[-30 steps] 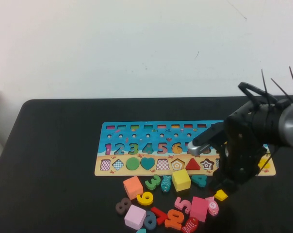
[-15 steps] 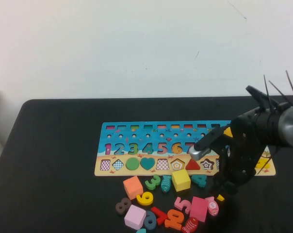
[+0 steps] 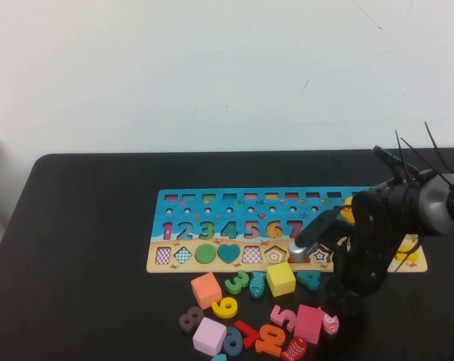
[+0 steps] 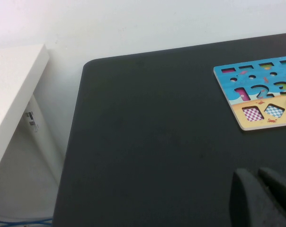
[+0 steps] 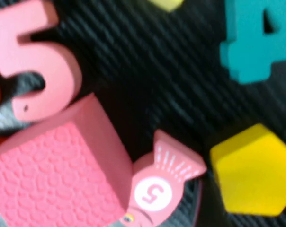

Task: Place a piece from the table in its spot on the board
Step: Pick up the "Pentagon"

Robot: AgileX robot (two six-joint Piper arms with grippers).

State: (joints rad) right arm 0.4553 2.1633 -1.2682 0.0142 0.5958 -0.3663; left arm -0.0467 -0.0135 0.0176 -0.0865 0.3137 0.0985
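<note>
Lowering since before, right tool [image 3: 340, 297] over yellow pentagon piece [image 5: 252, 168], grip unclear, left tool [image 4: 261, 196] parked, closed.

The right gripper [image 3: 338, 301] has dropped lower over the loose pieces, now hiding the yellow pentagon [image 5: 254, 170].

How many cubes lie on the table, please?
4: orange cube and yellow cube by the board, lilac cube and pink cube nearer. Right gripper beside them may hide more; left gripper parked far left.

right arm [image 3: 377, 241] hiding board's [image 3: 212, 226] right end, right gripper over loose pieces
</note>
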